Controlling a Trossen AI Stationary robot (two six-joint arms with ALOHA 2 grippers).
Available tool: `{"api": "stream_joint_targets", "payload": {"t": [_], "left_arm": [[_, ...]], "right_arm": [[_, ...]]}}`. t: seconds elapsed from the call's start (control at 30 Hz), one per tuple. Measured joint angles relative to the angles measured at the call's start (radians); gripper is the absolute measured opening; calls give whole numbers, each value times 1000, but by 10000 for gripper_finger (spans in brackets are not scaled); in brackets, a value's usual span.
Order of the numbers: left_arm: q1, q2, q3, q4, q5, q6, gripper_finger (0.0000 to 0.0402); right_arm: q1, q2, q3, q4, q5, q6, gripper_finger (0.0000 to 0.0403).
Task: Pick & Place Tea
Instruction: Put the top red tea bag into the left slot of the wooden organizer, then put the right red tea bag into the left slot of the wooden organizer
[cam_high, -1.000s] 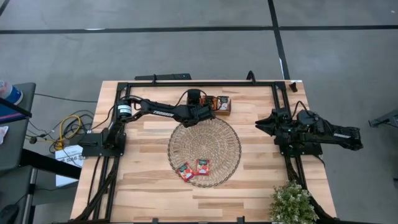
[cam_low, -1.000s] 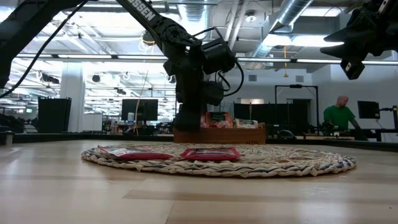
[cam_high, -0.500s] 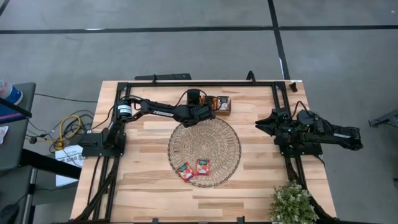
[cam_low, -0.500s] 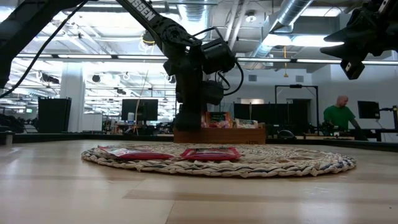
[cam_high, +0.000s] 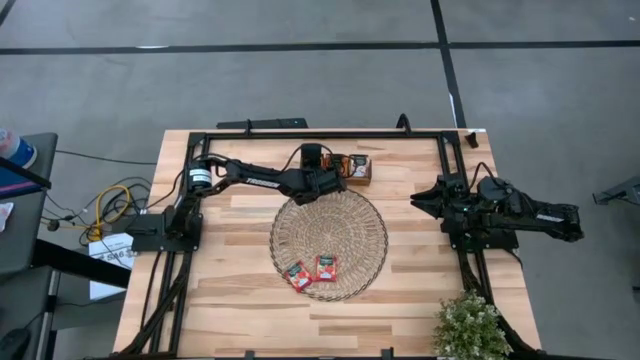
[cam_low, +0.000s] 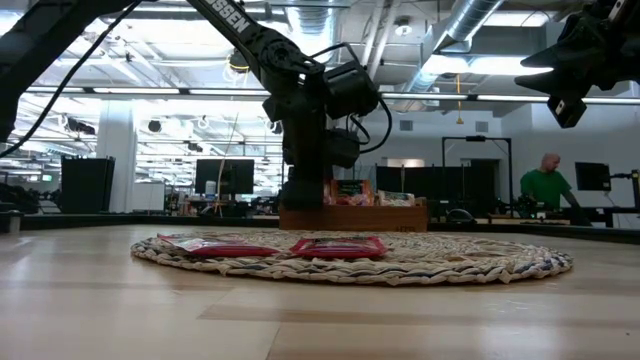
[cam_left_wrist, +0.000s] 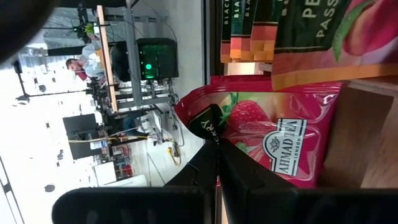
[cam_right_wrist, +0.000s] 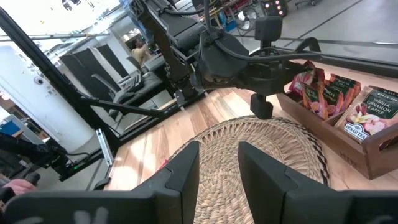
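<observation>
Down in the wooden tray (cam_high: 358, 168) at the table's far edge, the left gripper (cam_left_wrist: 217, 163) pinches a strawberry-red tea sachet (cam_left_wrist: 267, 134), two red sachets (cam_high: 313, 272) lie on the woven mat (cam_high: 329, 240), and the right gripper (cam_right_wrist: 219, 163) waits half-spread at the right side.

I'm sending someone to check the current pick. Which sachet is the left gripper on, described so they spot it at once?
Start at the wooden tray on the table's far edge, beyond the round woven mat. The left gripper is shut on the red strawberry sachet standing upright in that tray. Its neighbours there are orange-edged dark and peach sachets, and the two red sachets on the mat lie flat, untouched.
</observation>
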Motion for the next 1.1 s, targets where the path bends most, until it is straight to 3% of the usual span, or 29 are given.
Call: {"api": "stream_joint_targets", "payload": {"t": [0.27, 0.6, 0.73, 0.93, 1.1], "left_arm": [[0, 0, 0, 0, 18, -2, 13], [0, 0, 0, 0, 17, 5, 104], [0, 0, 0, 0, -43, 15, 134], [-4, -5, 0, 0, -244, 43, 149], [-25, -50, 1, 16, -212, 47, 149]], "right_arm": [[0, 0, 0, 0, 0, 0, 103], [0, 0, 0, 0, -2, 0, 103], [0, 0, 0, 0, -2, 0, 103], [0, 0, 0, 0, -3, 0, 103], [0, 0, 0, 0, -2, 0, 103]]}}
